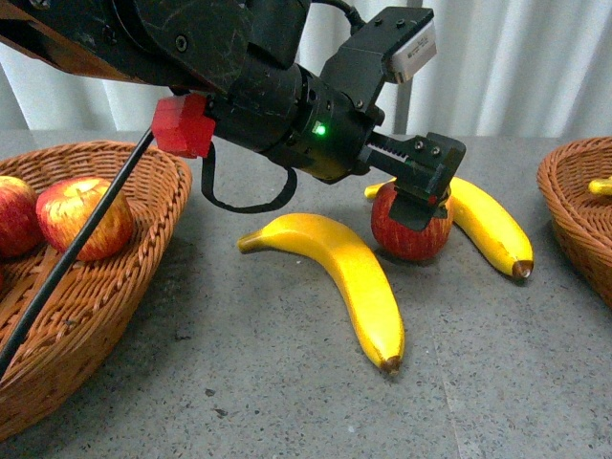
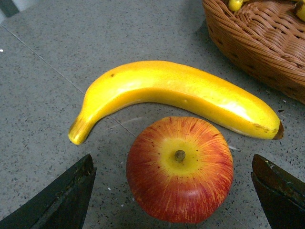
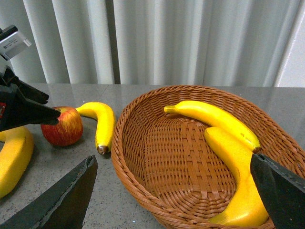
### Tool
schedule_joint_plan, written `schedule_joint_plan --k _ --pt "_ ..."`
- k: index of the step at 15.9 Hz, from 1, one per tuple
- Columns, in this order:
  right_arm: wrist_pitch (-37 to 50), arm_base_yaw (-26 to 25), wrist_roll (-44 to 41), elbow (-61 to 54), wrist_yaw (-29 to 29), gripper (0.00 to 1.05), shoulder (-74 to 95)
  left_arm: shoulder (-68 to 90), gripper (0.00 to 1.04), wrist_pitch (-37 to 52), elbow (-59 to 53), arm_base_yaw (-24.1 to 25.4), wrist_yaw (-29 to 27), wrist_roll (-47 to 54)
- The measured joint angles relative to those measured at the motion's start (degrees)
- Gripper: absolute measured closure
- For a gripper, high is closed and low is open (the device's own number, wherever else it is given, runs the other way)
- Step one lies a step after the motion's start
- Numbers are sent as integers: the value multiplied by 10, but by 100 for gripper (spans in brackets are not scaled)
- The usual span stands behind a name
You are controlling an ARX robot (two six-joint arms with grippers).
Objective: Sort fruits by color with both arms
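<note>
the left gripper [image 1: 421, 206] is held spread wide around a streaked apple [image 2: 179, 169], not yet closed, presumably so it can be moved to the left basket [image 1: 143, 277], where two apples [image 1: 84, 218] are kept. a banana [image 2: 181, 98] is laid just behind it. the right gripper [image 3: 172, 162] is held wide above the right basket [image 3: 143, 157] of bananas [image 3: 214, 119]. a grey speckled tabletop [image 1: 239, 382] and pale curtains [image 3: 190, 43] are seen.
</note>
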Motion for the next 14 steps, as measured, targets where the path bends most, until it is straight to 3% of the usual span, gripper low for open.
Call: schedule_joint_plan --k 11,14 --pt "0 0 0 0 0 7 0 73 7 4 43 -14 -2 27" --pt "0 0 0 0 0 7 0 71 31 5 43 -17 -6 29"
